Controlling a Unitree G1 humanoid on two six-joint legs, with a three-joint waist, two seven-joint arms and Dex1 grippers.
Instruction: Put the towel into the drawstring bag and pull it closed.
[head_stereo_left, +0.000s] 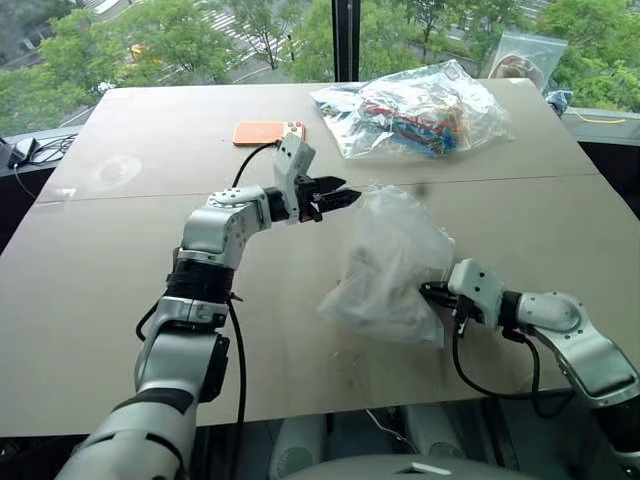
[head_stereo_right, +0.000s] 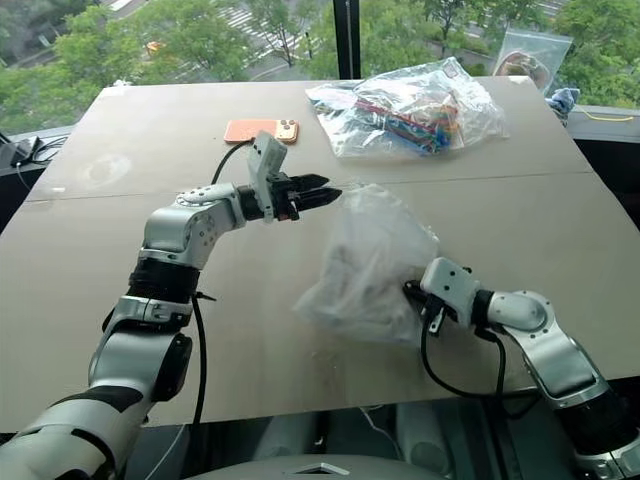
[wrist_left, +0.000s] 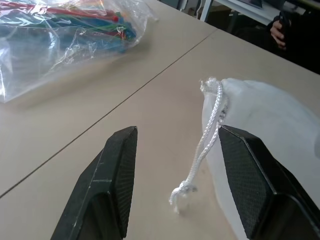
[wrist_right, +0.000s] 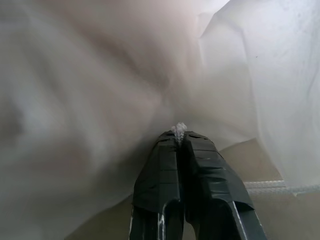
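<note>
Drawstring bag (head_stereo_left: 385, 265) bulging on table (head_stereo_left: 120, 300), towel judged inside as dim bulk. Right tool (wrist_right: 178, 137) clamped tight on cord end (wrist_right: 178, 128). Left tool (wrist_left: 175, 175) wide apart, straddling other cord (wrist_left: 205, 150) at gathered mouth, not yet gripping. Still to do: final cinch pull.

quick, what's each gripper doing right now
left gripper: open, holding nothing, fingers either side of the drawstring bag's white cord.
right gripper: shut on the bag's cord end.

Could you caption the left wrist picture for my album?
Open left pincer straddling the drawstring bag's white cord.
</note>
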